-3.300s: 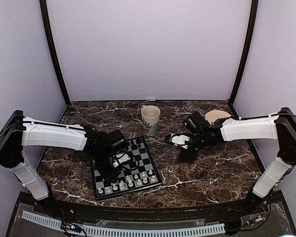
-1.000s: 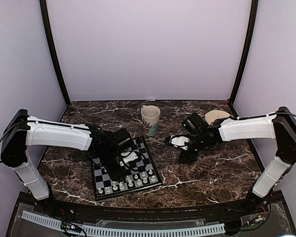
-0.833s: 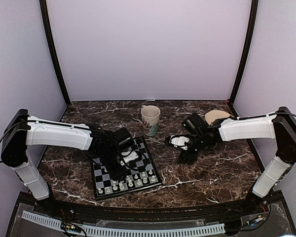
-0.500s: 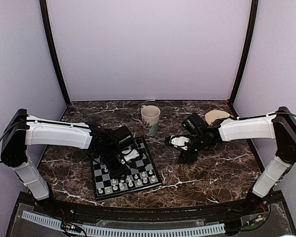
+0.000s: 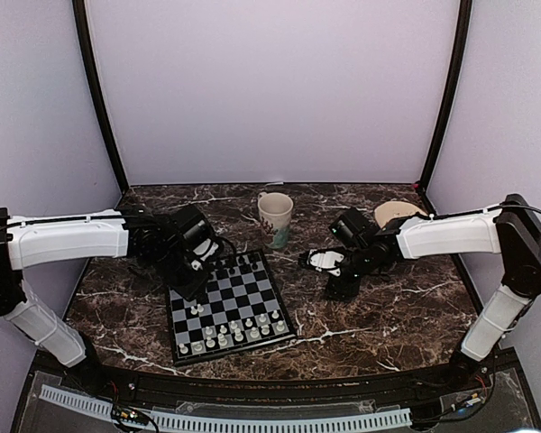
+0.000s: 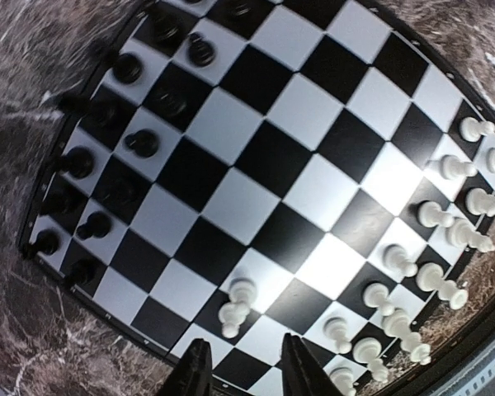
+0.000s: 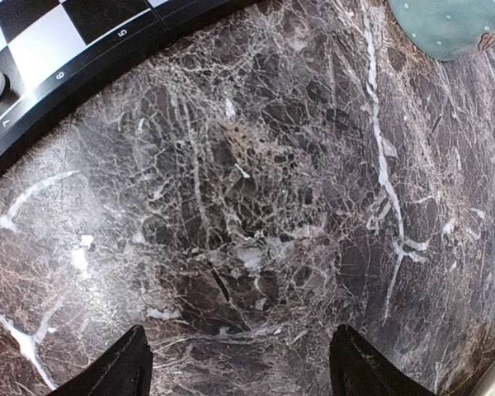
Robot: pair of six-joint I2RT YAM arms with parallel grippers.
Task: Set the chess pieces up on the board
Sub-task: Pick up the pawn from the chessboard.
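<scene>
Black-and-grey checks of the board lie uncovered in the top view, because the left arm has drawn back from over the squares to the board's far-left corner. The left pincer now hangs at that edge. White chess pieces fill the near rows and black ones stand along the far side. A small white cluster stands apart by the left border. The right pincer waits over bare worktop, near the mug.

Left wrist view: the left arm's fingers stand a narrow gap apart with nothing between them, so whatever they carried has been let go. Just ahead of them stand two white figures, forward of the main white ranks. The black ranks line the opposite side.

Right wrist view: that pincer is spread wide and empty above veined marble, with the board's corner at the upper left.

The retreat suggests one placement is finished. The two forward whites probably need homes yet.
</scene>
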